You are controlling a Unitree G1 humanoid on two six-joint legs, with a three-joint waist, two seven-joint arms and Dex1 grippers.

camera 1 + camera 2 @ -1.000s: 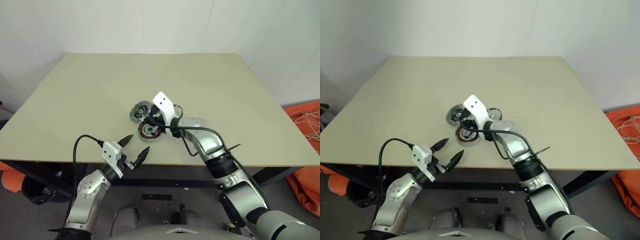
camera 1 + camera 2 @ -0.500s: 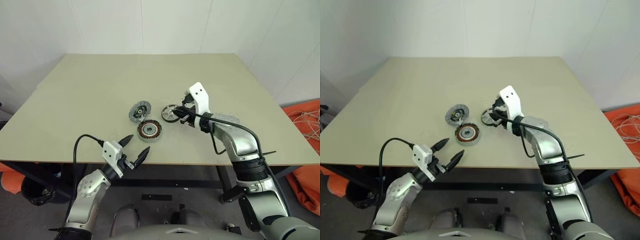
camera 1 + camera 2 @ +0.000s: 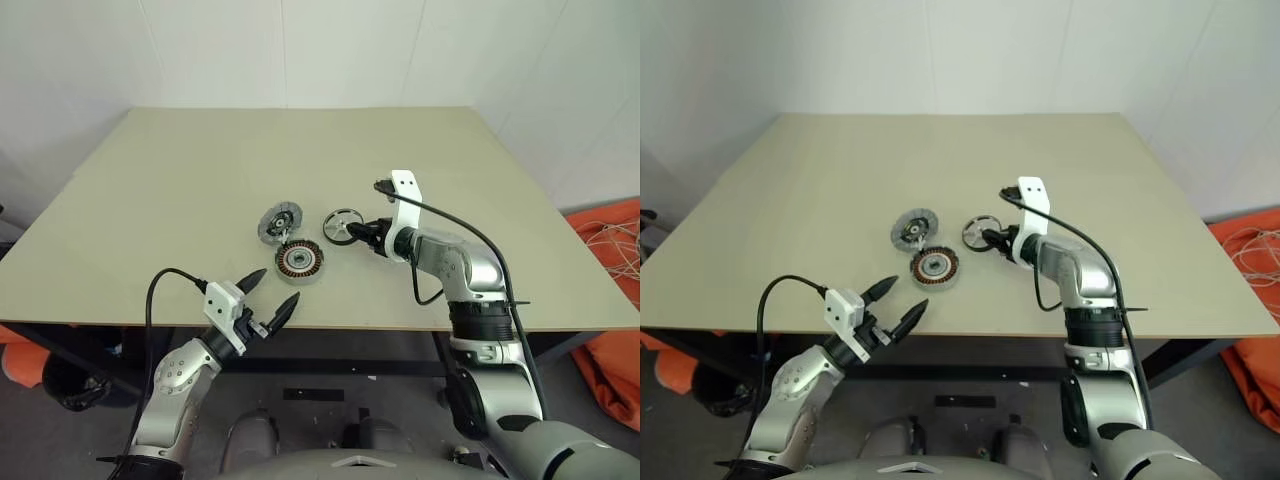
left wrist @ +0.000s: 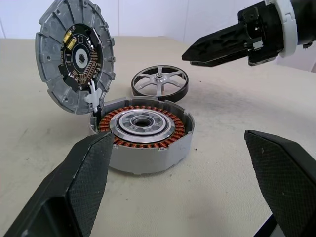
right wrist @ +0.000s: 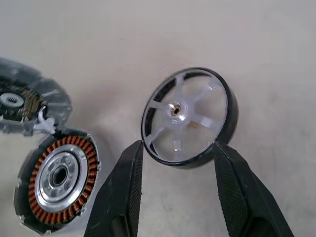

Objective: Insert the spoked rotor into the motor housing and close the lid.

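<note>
Showing no readable writing: lid (image 4: 74,54), yellowish mark only.

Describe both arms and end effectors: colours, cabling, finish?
Both arms are silver-grey metal with black joint bands. Each wrist carries a white block, with a black cable looping back along the forearm. Left end effector and right end effector each have two tapered black fingers with cross-hatched textured inner pads.

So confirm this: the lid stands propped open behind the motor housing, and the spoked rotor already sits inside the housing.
Not quite. The lid does stand open behind the motor housing, but the spoked rotor lies on the table beside it, not inside; the left wrist view shows the windings uncovered.
</note>
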